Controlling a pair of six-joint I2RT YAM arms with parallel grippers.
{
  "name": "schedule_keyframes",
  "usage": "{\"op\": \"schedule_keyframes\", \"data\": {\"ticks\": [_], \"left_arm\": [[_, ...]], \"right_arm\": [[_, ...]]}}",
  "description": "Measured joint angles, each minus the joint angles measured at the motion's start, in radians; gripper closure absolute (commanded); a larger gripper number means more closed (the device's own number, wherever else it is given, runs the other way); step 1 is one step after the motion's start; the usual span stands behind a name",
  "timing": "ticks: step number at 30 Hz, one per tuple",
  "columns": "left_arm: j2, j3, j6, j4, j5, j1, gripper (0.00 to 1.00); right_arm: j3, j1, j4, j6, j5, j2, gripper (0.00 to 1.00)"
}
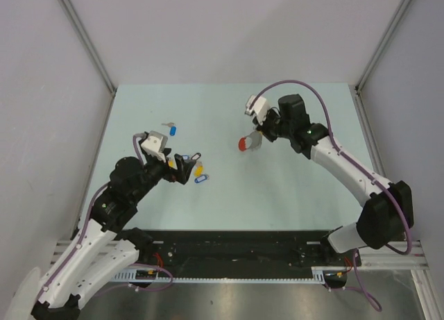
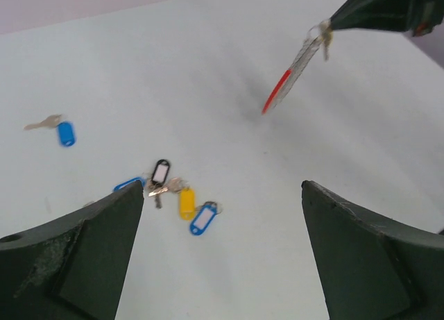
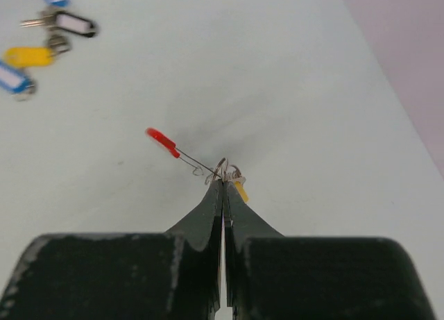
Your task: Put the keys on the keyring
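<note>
My right gripper (image 3: 223, 181) is shut on the wire loop of the keyring (image 3: 161, 139) and holds it above the table, red arc pointing away. A yellow tag (image 3: 241, 190) hangs at the fingertips. From above, the keyring (image 1: 246, 144) hangs left of the right gripper (image 1: 259, 134). Several keys lie in a cluster: a black tag (image 2: 161, 171), a yellow tag (image 2: 186, 203) and two blue tags (image 2: 202, 219). One more key with a blue tag (image 2: 66, 133) lies apart. My left gripper (image 2: 222, 188) is open and holds nothing, just beside the cluster (image 1: 200, 173).
Grey walls enclose the pale green table (image 1: 291, 188) on three sides. The black rail (image 1: 236, 254) with both arm bases runs along the near edge. The lone blue-tagged key (image 1: 171, 129) lies behind my left gripper (image 1: 182, 169).
</note>
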Motion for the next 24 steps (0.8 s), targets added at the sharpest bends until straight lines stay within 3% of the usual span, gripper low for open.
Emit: {"op": "schedule_keyframes", "data": {"ticks": [6,11,19,22,24], "left_arm": [[-0.05,-0.005,-0.001,-0.068,-0.105,0.052,0.0],[-0.096,-0.011,-0.001,-0.091,-0.132,0.089,0.0],[-0.132,-0.013,-0.01,-0.102,-0.145,0.146,0.0],[-0.146,-0.014,-0.018,-0.108,-0.154,0.16,0.0],[-0.156,-0.014,-0.022,-0.111,-0.161,0.167,0.0]], "right_arm": [[0.028,-0.107,0.147,0.068,0.109,0.132,1.0],[0.011,-0.116,0.175,0.149,0.128,0.224,1.0],[-0.158,-0.003,0.196,0.32,0.12,0.224,1.0],[-0.217,0.051,0.194,0.378,0.11,0.224,0.96],[-0.262,0.079,0.2,0.42,0.103,0.222,0.88]]}}
